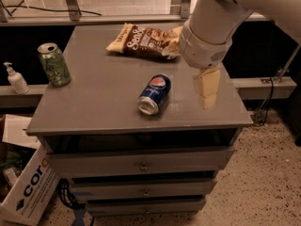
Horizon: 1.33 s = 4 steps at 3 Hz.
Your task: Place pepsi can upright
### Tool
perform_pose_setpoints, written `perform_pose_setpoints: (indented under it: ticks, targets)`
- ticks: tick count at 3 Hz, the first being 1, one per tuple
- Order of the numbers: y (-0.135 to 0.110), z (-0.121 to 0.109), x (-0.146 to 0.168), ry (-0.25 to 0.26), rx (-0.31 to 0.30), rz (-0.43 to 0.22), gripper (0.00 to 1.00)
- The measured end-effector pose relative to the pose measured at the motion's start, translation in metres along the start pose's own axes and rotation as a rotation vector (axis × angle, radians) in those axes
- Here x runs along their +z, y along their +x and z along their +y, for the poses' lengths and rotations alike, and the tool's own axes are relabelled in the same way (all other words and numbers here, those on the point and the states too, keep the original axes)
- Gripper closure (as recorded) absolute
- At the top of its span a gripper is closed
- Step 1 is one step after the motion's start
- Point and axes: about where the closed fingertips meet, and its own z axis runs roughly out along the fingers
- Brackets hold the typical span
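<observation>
The pepsi can (154, 94) lies on its side mid-worktop (94, 107), long axis roughly front-to-back. The end effector (207, 87) hangs near it, opposite the green can's (53, 64) side; it is open.

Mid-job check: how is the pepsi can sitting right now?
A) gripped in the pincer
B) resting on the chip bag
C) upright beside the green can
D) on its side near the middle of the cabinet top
D: the pepsi can lies on its side on the cabinet top, silver end facing the front edge, with the pincer hanging to its right, not touching it.
</observation>
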Motion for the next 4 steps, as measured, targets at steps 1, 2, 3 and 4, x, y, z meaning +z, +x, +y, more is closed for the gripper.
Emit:
perform_pose_setpoints:
  ticks: [1,2,3,4]
  targets:
    - [-0.001,-0.001,0.0,0.005,-0.052,-0.001,0.0]
    - [-0.001,-0.001,0.0,0.005,-0.052,-0.001,0.0]
    - [-0.01,-0.006,0.001,0.009,-0.106,-0.005,0.0]
    - [-0.022,-0.026,0.015,0.005,-0.211,0.017,0.0]
